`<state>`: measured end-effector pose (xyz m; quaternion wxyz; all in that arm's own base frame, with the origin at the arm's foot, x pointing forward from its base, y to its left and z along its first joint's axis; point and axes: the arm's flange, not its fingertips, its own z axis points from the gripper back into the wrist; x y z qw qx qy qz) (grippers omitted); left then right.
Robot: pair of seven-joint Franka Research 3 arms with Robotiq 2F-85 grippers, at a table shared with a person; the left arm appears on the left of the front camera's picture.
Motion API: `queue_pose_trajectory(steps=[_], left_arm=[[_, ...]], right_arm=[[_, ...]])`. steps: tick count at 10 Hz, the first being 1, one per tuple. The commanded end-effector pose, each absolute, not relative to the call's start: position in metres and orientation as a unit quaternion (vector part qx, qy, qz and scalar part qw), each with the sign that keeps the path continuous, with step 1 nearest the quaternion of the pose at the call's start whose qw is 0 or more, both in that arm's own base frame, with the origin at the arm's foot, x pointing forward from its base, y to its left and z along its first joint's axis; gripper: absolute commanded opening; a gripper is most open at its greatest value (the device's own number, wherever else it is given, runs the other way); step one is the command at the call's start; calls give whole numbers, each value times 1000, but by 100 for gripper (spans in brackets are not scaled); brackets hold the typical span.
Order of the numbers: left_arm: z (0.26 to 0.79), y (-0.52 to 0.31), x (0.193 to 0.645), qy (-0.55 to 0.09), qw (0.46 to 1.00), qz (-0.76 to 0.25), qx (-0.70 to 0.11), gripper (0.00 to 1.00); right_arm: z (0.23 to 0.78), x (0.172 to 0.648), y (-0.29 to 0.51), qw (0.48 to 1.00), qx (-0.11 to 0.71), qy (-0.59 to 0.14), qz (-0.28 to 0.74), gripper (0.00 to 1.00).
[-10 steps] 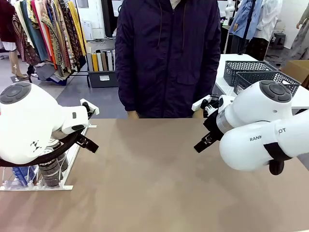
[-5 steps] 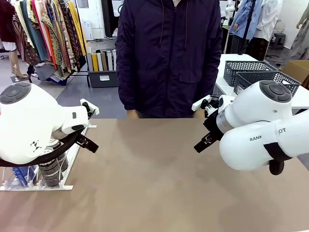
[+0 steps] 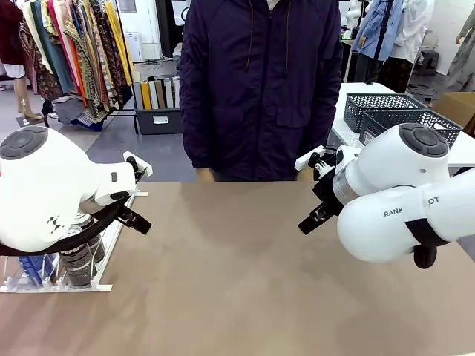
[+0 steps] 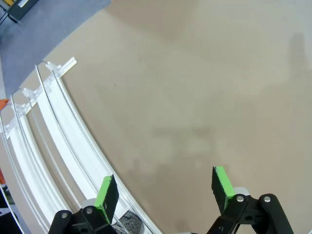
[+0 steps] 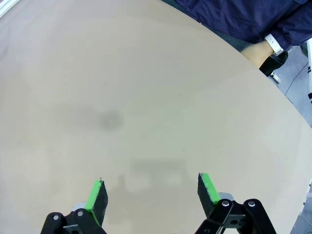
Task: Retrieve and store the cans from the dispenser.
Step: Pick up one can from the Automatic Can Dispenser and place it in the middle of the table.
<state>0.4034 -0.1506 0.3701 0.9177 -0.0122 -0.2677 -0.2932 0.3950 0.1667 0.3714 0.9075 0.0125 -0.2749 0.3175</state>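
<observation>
The dispenser [image 3: 100, 256], a white and clear rack of rail lanes, lies at the table's left edge, partly hidden by my left arm. Cans stand at its front end: two black ones [image 3: 76, 261] and a blue one [image 3: 30, 270]. In the left wrist view the dispenser's [image 4: 53, 141] curved rails run along the left, and the shiny top of a can [image 4: 128, 222] peeks out at the bottom edge beside the left finger. My left gripper [image 4: 164, 187] is open above bare table, holding nothing. Over the tabletop, my right gripper [image 5: 152, 195] is open and empty too.
A person in a dark jacket [image 3: 260, 81] stands at the far edge, one hand [image 5: 256, 48] resting near the table's rim. Two blue-grey mesh baskets [image 3: 393, 111] sit on a side table at the back right. The brown tabletop [image 3: 237, 274] stretches between the arms.
</observation>
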Motion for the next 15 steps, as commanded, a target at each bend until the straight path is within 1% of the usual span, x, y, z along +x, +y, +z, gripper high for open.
queue_pose_trajectory(steps=[1,6,7,8,9,10,11,12,13,14,15], left_arm=[[370,-151,403,-268,918,-293,-12,100],[370,-151,403,-268,918,-293,-12,100],[381,-156,394,-244,915,-319,-33,100],[396,-162,383,-216,913,-337,-77,100],[418,-170,375,-194,913,-330,-142,100],[436,-173,366,-158,923,-300,-181,100],[462,-173,357,-120,930,-275,-213,100],[489,-152,348,-101,926,-259,-254,100],[518,-117,339,-107,918,-233,-301,100],[543,-65,330,-141,908,-195,-343,100],[563,-9,320,-187,897,-148,-372,100]], right_arm=[[371,395,167,907,13,-275,317,100],[371,395,167,907,13,-275,317,100],[379,394,158,925,63,-216,305,100],[388,392,150,931,113,-180,296,100],[402,391,146,936,175,-141,270,100],[416,385,140,945,217,-109,220,100],[435,375,132,932,285,-80,209,100],[459,360,112,902,373,-71,207,100],[485,344,80,870,440,-89,203,100],[506,331,41,839,494,-114,195,100],[517,320,1,828,516,-160,153,100]])
